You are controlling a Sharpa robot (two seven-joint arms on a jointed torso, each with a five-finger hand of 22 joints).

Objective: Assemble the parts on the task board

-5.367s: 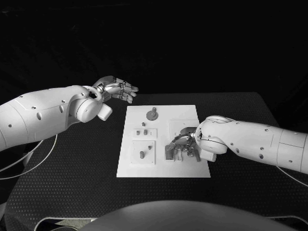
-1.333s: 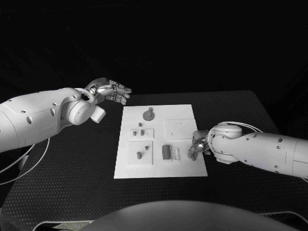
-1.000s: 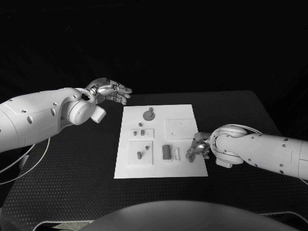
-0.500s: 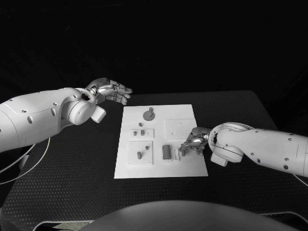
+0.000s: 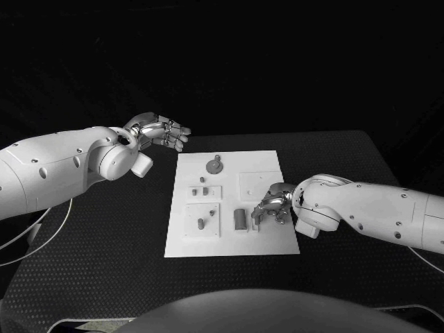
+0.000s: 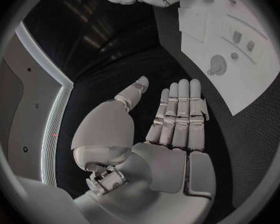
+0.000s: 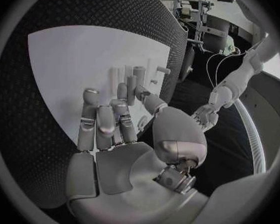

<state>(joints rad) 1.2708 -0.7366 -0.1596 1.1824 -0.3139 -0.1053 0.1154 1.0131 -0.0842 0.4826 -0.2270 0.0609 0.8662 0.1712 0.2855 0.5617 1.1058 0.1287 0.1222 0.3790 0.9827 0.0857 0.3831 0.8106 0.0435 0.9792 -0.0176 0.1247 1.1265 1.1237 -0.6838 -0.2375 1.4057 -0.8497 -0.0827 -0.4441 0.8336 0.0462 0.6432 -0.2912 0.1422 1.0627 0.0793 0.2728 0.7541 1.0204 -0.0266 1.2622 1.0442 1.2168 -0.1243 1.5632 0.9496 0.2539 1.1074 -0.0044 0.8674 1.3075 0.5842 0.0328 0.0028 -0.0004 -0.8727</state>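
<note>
The right hand [image 5: 270, 208] is lowered onto the white board [image 5: 232, 246], fingers curled, grip unclear. The left hand [image 5: 162, 130] is held open above the worktop [image 5: 102, 236].

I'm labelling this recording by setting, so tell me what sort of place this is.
Most likely a robotics lab test bench, not a home or factory line. A black table carries just a white task board with small parts, dark backdrop behind, and the right hand works over the board.
</note>
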